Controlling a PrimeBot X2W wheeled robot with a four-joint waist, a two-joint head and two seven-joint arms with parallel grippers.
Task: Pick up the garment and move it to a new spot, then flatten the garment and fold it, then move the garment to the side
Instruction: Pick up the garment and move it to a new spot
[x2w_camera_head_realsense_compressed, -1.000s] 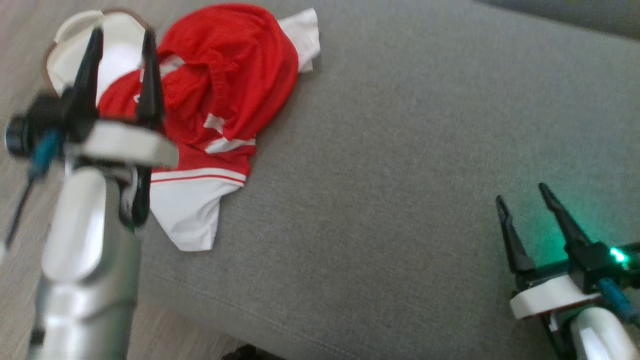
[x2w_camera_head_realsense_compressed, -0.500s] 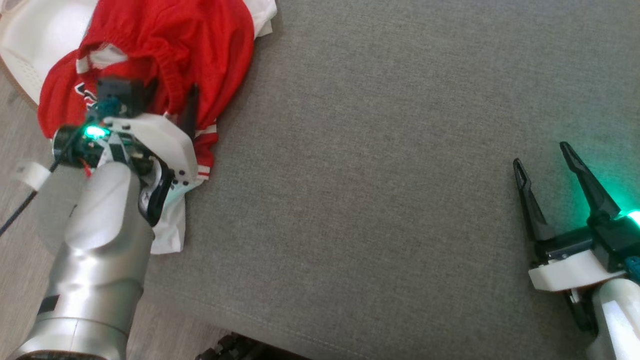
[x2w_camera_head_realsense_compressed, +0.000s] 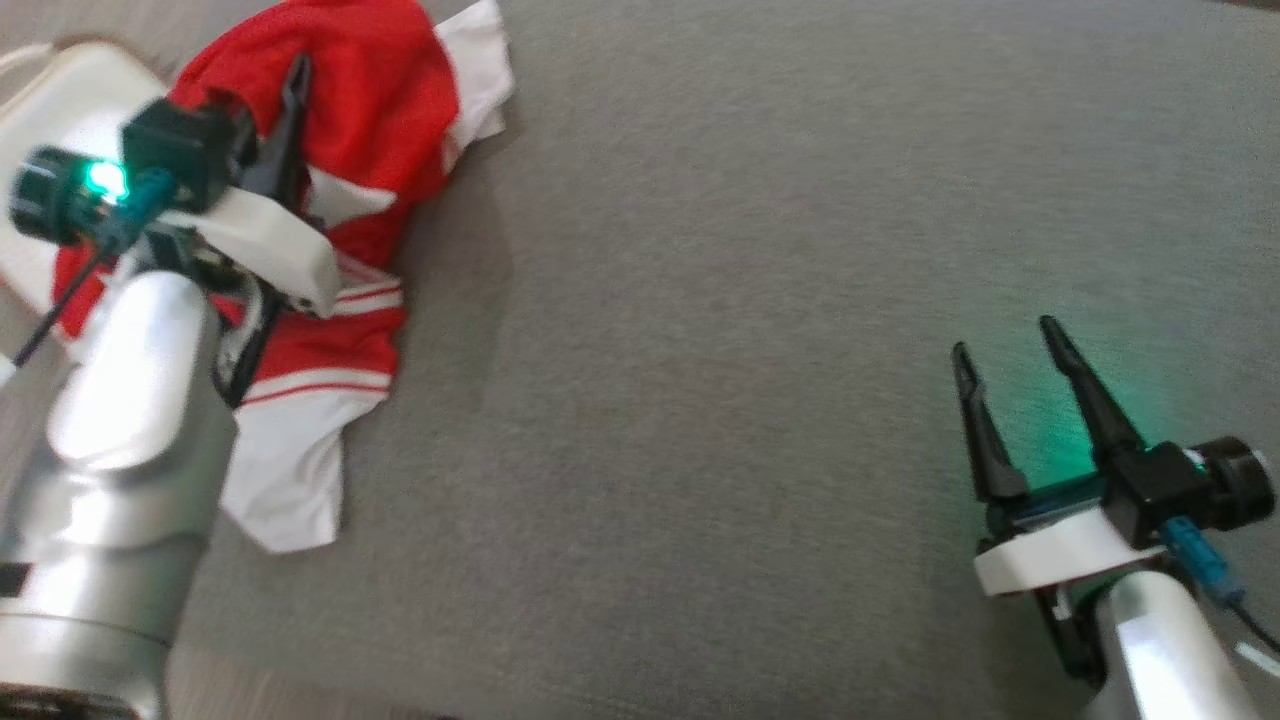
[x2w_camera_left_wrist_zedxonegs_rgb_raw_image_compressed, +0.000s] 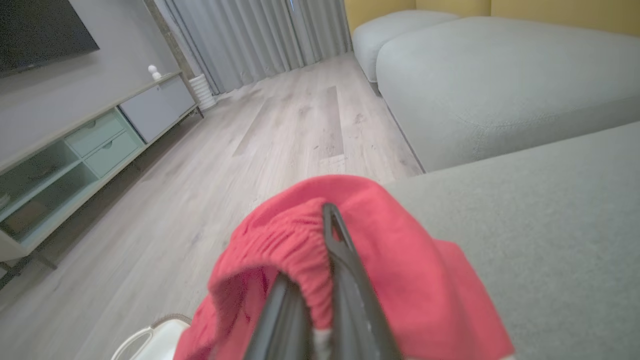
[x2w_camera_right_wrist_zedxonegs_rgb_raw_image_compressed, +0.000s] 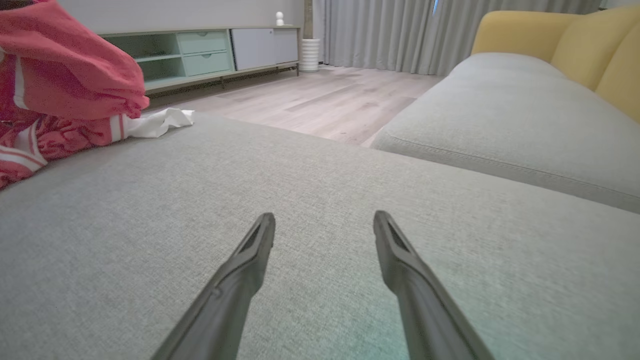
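A red and white garment (x2w_camera_head_realsense_compressed: 370, 170) lies crumpled at the left edge of the grey cushion (x2w_camera_head_realsense_compressed: 760, 280). My left gripper (x2w_camera_head_realsense_compressed: 290, 95) is shut on a red elastic fold of it; in the left wrist view the garment (x2w_camera_left_wrist_zedxonegs_rgb_raw_image_compressed: 410, 270) bunches between the two dark fingers (x2w_camera_left_wrist_zedxonegs_rgb_raw_image_compressed: 345, 260). The cloth hangs raised under the gripper, and its white hem trails down on the cushion. My right gripper (x2w_camera_head_realsense_compressed: 1005, 350) stands open low over bare cushion at the lower right, holding nothing. From the right wrist view the garment (x2w_camera_right_wrist_zedxonegs_rgb_raw_image_compressed: 65, 90) sits far left, beyond the spread gripper (x2w_camera_right_wrist_zedxonegs_rgb_raw_image_compressed: 324, 222).
A white basket (x2w_camera_head_realsense_compressed: 60, 100) sits on the wooden floor just left of the garment; its rim (x2w_camera_left_wrist_zedxonegs_rgb_raw_image_compressed: 145, 337) shows under the left gripper. A second grey sofa seat (x2w_camera_right_wrist_zedxonegs_rgb_raw_image_compressed: 505, 115) with yellow backrest lies beyond, and a low cabinet (x2w_camera_right_wrist_zedxonegs_rgb_raw_image_compressed: 210, 55) stands along the wall.
The left gripper dropped onto the garment and closed on a red fold, lifting it. The head camera shifted between frames. The right gripper stayed open.
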